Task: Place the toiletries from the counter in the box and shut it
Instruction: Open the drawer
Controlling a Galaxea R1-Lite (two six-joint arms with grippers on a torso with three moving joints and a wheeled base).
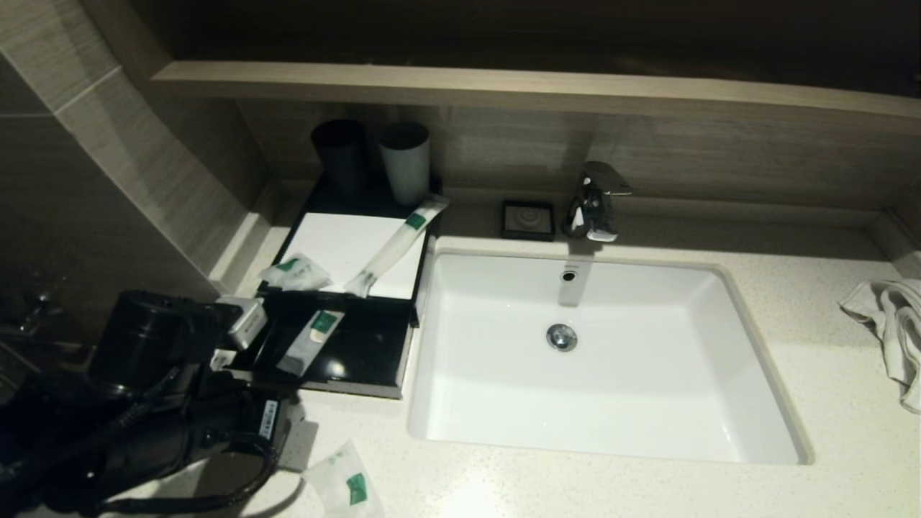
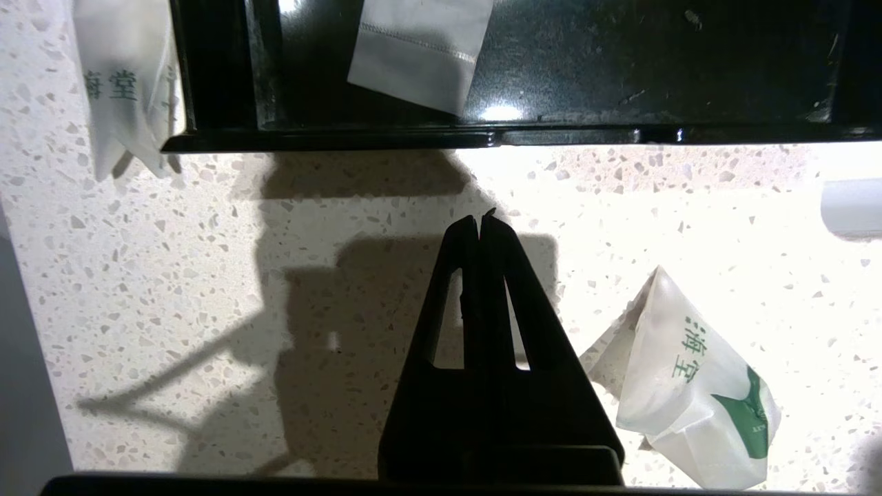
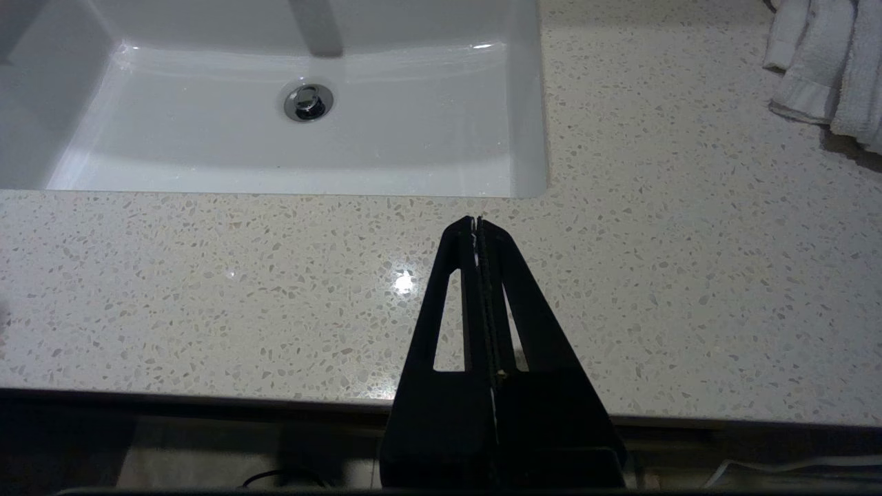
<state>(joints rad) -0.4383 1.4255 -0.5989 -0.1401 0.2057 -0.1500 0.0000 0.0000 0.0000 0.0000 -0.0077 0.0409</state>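
Note:
The black box (image 1: 352, 388) stands left of the sink, its front part open, with a white-and-green sachet (image 1: 311, 339) lying inside. A long packet (image 1: 396, 244) and a small packet (image 1: 295, 273) lie on the box's white rear surface. Another white packet (image 1: 245, 321) sits at the box's left edge. A white-and-green packet (image 1: 345, 485) lies on the counter in front of the box. My left gripper (image 2: 480, 220) is shut and empty, above the counter between the box's front wall (image 2: 413, 136) and that packet (image 2: 696, 393). My right gripper (image 3: 477, 222) is shut and empty, over the counter's front edge.
The white sink (image 1: 748, 345) fills the middle, with a faucet (image 1: 593, 201) and a small black dish (image 1: 528, 219) behind it. Two cups (image 1: 404, 162) stand on the black back end of the box. A towel (image 1: 892, 324) lies at the far right. A wall closes the left side.

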